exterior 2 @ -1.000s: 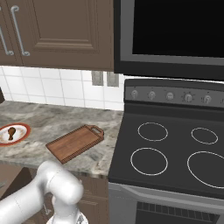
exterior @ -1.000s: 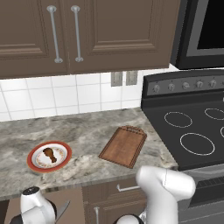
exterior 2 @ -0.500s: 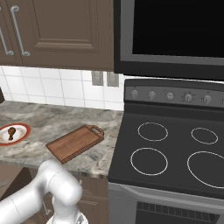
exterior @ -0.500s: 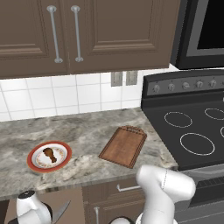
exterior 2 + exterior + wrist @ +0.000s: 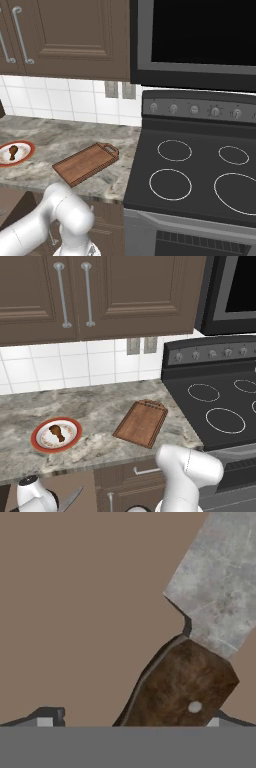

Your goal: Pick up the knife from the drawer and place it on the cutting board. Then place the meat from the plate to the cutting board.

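Close under the hand, the knife (image 5: 185, 682) lies on the light wood floor of the drawer (image 5: 75, 587), with its brown handle nearest and its grey blade (image 5: 220, 592) running away to the upper right. My gripper (image 5: 132, 719) is open, one fingertip on each side of the handle, not closed on it. From the left base view, the blade tip (image 5: 70, 499) shows beside my white wrist (image 5: 32, 495), low in the open drawer. On the counter lies the cutting board (image 5: 141, 423) (image 5: 86, 163). To its left stands the plate (image 5: 37, 442) (image 5: 25, 146), with the meat (image 5: 57, 432) (image 5: 12, 151) on it.
A black stove (image 5: 220, 406) (image 5: 195, 180) adjoins the counter on the right, with a dark microwave (image 5: 195, 40) above it. Brown wall cabinets (image 5: 75, 296) hang over the counter. A small drawer front with a silver handle (image 5: 146, 471) sits under the board. My arm's white elbow (image 5: 187, 468) rises near the counter edge.
My hand has sunk slightly lower into the drawer towards the knife. The jaws have stayed wide, and the board, plate and meat have not moved.
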Tool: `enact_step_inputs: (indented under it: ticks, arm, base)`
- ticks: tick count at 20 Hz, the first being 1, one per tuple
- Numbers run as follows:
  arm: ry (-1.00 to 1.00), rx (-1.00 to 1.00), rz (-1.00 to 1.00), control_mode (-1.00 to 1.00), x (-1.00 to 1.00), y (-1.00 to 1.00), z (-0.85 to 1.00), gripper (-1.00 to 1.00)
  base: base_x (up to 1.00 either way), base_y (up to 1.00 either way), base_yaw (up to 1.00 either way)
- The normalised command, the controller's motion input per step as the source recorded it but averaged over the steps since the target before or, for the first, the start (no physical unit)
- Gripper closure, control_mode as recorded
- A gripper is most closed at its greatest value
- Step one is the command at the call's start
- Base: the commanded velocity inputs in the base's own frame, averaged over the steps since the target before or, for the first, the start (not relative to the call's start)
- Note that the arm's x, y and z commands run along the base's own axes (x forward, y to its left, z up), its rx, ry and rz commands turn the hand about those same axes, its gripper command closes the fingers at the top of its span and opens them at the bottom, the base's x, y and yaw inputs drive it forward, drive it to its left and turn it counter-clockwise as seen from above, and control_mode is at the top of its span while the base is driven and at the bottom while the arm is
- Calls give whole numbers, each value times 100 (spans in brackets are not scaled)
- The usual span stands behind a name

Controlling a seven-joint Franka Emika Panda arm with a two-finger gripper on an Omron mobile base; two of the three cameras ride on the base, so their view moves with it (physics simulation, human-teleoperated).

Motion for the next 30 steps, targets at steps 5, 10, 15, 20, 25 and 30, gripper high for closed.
enact_step_inputs:
  ticks: [5,10,15,20,25,30]
  arm:
    - [0,0,-2,-100,-7,0,-30,100]
    - [0,0,-3,-100,-1,3,-30,100]
    - [0,0,0,-100,-14,0,-2,100]
    - [-1,2,0,-100,-53,-4,13,100]
    - [0,3,0,-100,-55,-10,47,100]
    - [-2,2,0,-100,-30,-18,75,100]
  base:
    - [0,0,0]
    - [0,0,0]
    - [0,0,0]
    - [0,0,0]
    - [0,0,0]
    - [0,0,0]
